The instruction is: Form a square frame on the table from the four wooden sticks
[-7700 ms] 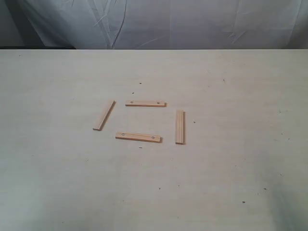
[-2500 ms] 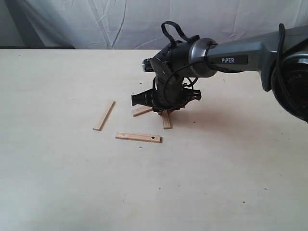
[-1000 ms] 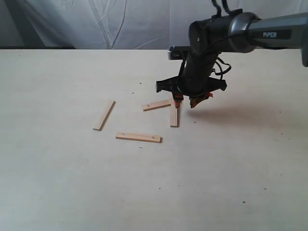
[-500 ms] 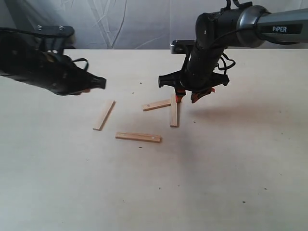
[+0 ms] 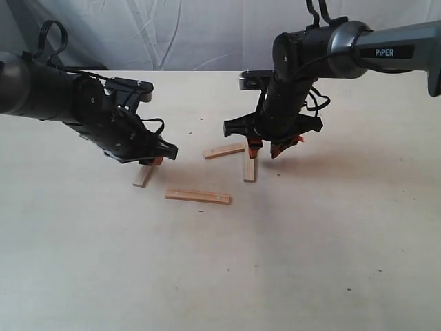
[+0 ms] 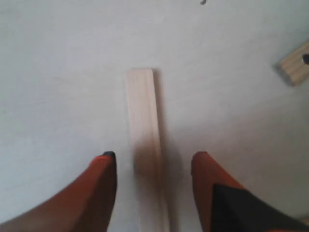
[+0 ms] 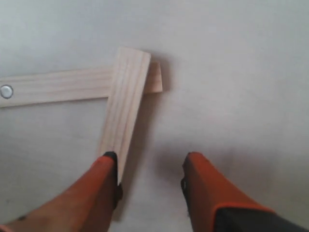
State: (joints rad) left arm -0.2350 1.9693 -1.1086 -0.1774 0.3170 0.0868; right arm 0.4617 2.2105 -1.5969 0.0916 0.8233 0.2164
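Square frame not formed yet: the four wooden sticks lie flat and loose on the table. Left plain stick sits right between the orange fingers of the left jaws. Those jaws are spread with nothing held. The stick's long axis runs straight out ahead of the wrist, crosswise to the closing line, so a close would pinch it across its width. Whether the fingertips touch the table: cannot tell. In the exterior view only that stick's near end shows from under the left arm.

Right jaws are spread and empty too, over the right plain stick. One end of it rests on top of the far holed stick, making one corner. Its other end lies just beside one right finger, not between the pair. Near holed stick lies alone, apart from both arms.

Judgement: the step in hand is the left arm picking up the left plain stick, and both arms are about equally near the table. That stick should end up parallel to the right plain stick, bridging the holed sticks' left ends. Risk: a thin flat strip may slip out on closing.
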